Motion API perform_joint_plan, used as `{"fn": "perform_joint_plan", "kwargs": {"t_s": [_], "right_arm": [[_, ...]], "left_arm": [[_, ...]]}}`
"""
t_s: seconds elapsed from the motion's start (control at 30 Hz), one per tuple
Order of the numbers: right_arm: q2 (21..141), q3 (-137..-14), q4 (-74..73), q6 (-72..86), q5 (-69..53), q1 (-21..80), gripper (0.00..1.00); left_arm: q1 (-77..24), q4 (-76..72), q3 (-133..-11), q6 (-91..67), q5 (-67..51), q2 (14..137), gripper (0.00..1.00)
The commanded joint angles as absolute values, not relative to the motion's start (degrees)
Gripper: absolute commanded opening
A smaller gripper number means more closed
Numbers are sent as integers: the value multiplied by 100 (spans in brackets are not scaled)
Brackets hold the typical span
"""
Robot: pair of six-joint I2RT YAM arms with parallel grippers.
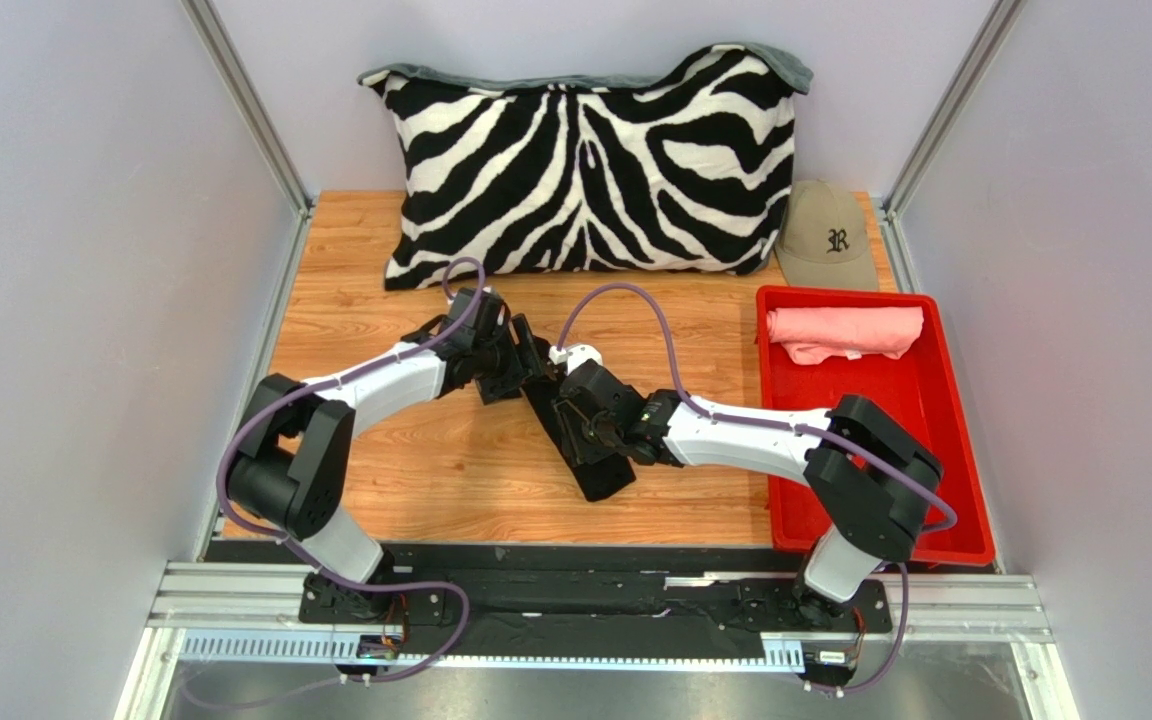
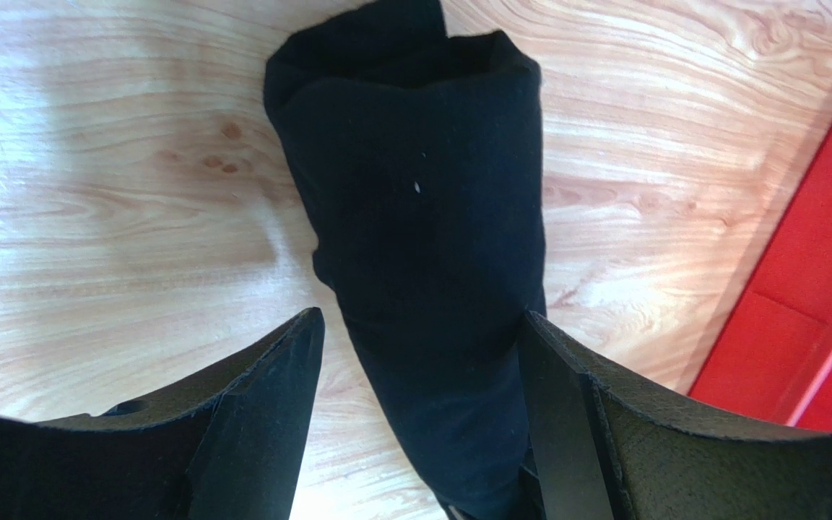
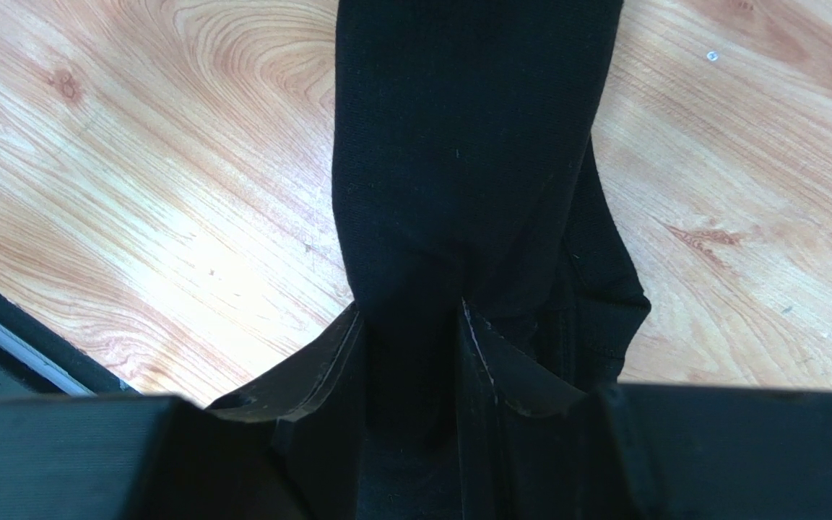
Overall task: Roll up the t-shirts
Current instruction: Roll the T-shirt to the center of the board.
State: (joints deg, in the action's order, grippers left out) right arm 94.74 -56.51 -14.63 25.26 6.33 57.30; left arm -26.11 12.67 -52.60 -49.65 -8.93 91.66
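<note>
The black t-shirt (image 1: 602, 476) lies as a narrow roll set diagonally on the wooden table's middle. My left gripper (image 1: 519, 360) is at its far end. In the left wrist view the left gripper (image 2: 420, 316) is open, with the roll (image 2: 420, 184) between the fingers, against the right finger and apart from the left one. My right gripper (image 1: 597, 425) is at the roll's near part. In the right wrist view the right gripper (image 3: 410, 309) is shut, pinching the black cloth (image 3: 464, 130). The salmon pink t-shirt (image 1: 845, 330) lies rolled at the far end of the red tray (image 1: 935, 402).
The zebra-striped pillow (image 1: 590, 165) leans against the back wall. A tan cap (image 1: 830, 237) sits at the back right, behind the tray. The tray's red edge (image 2: 822, 282) shows right of the roll in the left wrist view. Walls close both sides.
</note>
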Motion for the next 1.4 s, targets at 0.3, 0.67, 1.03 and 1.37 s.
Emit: {"fn": "perform_joint_plan", "kwargs": {"t_s": [0.3, 0.67, 1.03, 1.37], "right_arm": [[9492, -5660, -1424, 2566, 510, 5757, 34], [9439, -5993, -1924, 2259, 1747, 6142, 57], [10309, -7162, -2487, 1460, 3436, 6943, 73], [11223, -7831, -2558, 968, 4262, 7022, 72]], "left_arm": [[-2830, 1888, -5888, -5141, -229, 9606, 63], [-2988, 2891, -6319, -5089, -9, 9624, 11], [-2997, 3146, -6319, -4966, -9, 9615, 11], [-2997, 3287, -6425, -4887, -70, 9659, 11]]}}
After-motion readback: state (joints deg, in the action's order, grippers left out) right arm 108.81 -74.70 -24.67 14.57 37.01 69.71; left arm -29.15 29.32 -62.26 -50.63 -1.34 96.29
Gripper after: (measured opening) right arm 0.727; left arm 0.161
